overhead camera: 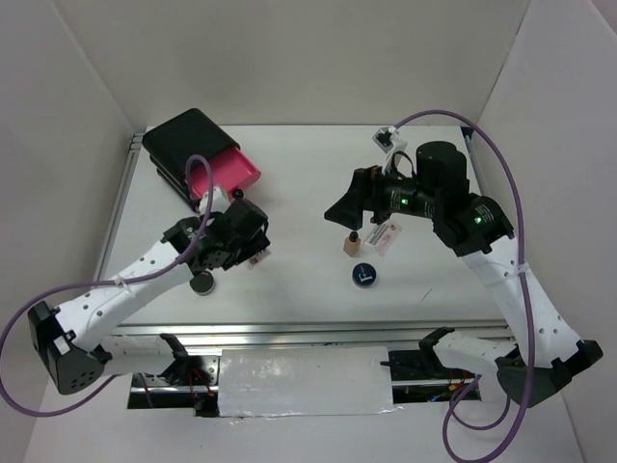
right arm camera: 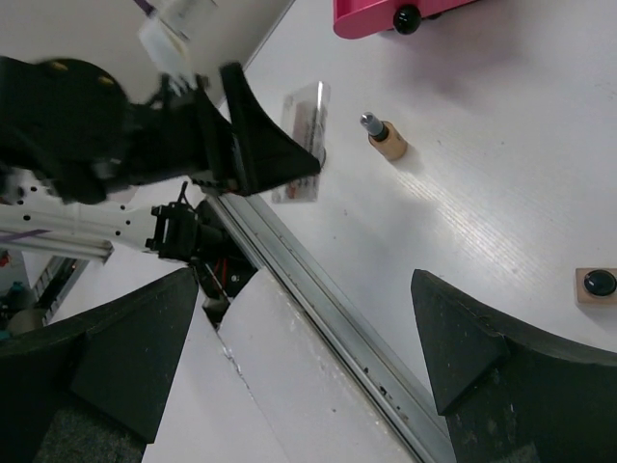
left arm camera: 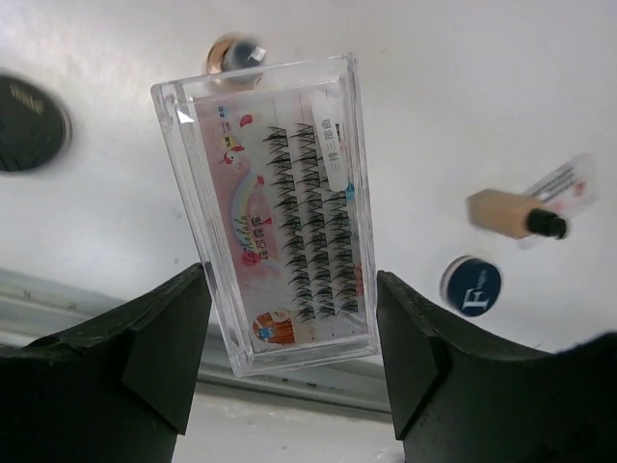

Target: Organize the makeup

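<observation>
- The left gripper (left arm camera: 292, 289) has its jaws closed on the lash packet (left arm camera: 275, 193), a flat clear case of false lashes. They pinch its two long edges close to one short end, and it hangs clear of the table (overhead camera: 308, 164).
- The packet's long axis runs out along the fingers, leaning slightly. Its free short end points away from the wrist and down toward the table, and its printed face is turned to the wrist camera.
- The pink drawer (overhead camera: 231, 172) stands pulled out of the black box (overhead camera: 188, 143). It lies near the left gripper, on that gripper's far side.
- A tan bottle (right arm camera: 388, 142) stands between the drawer and the held packet.
- The right gripper (right arm camera: 304, 285) has its jaws spread wide with nothing in them. It is well apart from the drawer, so the left arm is the nearer one.
- Judged: the carry is short, but the packet should be tipped flat, long axis along the drawer.
</observation>
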### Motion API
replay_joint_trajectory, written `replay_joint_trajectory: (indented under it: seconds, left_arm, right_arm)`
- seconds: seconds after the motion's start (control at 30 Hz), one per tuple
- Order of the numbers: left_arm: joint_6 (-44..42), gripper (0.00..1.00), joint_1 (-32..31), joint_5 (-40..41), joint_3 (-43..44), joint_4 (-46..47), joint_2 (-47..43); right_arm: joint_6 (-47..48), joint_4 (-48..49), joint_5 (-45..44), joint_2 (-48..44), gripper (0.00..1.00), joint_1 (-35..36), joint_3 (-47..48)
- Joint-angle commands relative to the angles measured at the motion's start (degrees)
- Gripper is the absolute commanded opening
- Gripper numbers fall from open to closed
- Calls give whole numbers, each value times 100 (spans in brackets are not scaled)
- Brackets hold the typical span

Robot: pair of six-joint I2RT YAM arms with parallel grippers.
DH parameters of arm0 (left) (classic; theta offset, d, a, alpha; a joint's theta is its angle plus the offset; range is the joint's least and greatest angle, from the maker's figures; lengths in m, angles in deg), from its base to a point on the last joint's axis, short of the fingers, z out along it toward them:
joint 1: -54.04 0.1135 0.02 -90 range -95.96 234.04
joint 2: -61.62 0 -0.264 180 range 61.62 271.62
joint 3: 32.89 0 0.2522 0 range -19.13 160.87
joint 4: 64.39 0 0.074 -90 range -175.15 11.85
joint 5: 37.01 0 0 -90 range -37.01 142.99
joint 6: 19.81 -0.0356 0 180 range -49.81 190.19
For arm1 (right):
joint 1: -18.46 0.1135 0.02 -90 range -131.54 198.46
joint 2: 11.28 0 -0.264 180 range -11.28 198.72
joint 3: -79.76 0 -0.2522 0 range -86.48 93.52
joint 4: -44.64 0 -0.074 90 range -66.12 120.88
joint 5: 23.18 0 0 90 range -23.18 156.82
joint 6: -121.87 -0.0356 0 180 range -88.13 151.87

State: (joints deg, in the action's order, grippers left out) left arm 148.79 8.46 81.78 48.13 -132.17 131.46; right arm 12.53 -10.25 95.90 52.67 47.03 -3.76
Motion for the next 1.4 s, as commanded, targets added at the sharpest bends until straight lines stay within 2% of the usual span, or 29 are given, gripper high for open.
replay_joint_trajectory:
  seconds: [0.0, 0.07, 0.1, 0.17, 0.2, 0.23, 0.3, 0.33, 0.47, 0.5, 0.53, 0.6, 0.73, 0.93, 1.07, 1.27, 1.3, 1.37]
  left_arm:
    - [-1424, 17, -3, 1002, 1022, -31, 11]
    - [-2501, 19, 207, 1233, 1393, 303, 292]
    - [-2874, 15, 399, 1173, 1586, 470, 423]
    - [-3542, 14, 988, 979, 2044, 769, 836]
    - [-3859, 13, 1399, 761, 2263, 979, 1099]
    - [-4593, 14, 1560, 341, 2326, 1259, 1223]
    - [-5247, 16, 1893, 75, 2588, 1771, 1600]
    - [-6164, 15, 1982, -414, 2660, 1929, 1716]
    - [-7595, 14, 2176, -471, 2835, 2509, 2102]
    - [-7823, 14, 2194, -628, 2914, 2502, 2191]
    - [-8470, 14, 2203, -865, 3011, 2484, 2287]
    - [-8939, 12, 2220, -858, 3362, 2248, 2665]
    - [-9302, 16, 2396, -981, 3688, 1825, 3070]
    - [-9355, 17, 2563, -920, 2803, 2062, 2842]
    - [-9337, 18, 2721, -1103, 2582, 2115, 2675]
    - [-9294, 33, 2915, -1333, 2476, 2106, 2543]
    - [-9276, 40, 2932, -1315, 2450, 2123, 2491]
    - [-9258, 43, 2941, -1289, 2406, 2193, 2429]
  right_arm:
    - [114, 140, -95, 57, 100, 51, 306]
    - [114, 122, -139, 92, 100, 51, 350]
    - [123, 122, -122, 92, 100, 60, 368]
    - [114, 131, -96, 110, 100, 60, 385]
    - [105, 140, -87, 110, 100, 51, 377]
    - [105, 140, -78, 101, 100, 51, 377]
    - [96, 157, -69, 75, 100, 60, 350]
    - [88, 166, -69, 40, 100, 51, 316]
    - [79, 122, 44, 22, 100, 60, 280]
    - [61, 122, 54, 22, 100, 69, 271]
    - [52, 131, 54, 4, 100, 78, 254]
    - [35, 131, 89, 4, 100, 95, 245]
    - [79, 87, 36, -22, 100, 157, 245]
    - [79, 113, -8, -66, 100, 166, 122]
    - [70, 131, 19, -40, 100, 166, 139]
    - [52, 140, 27, -66, 100, 166, 131]
    - [52, 140, 19, -66, 99, 166, 122]
    - [61, 148, 1, -84, 100, 166, 104]
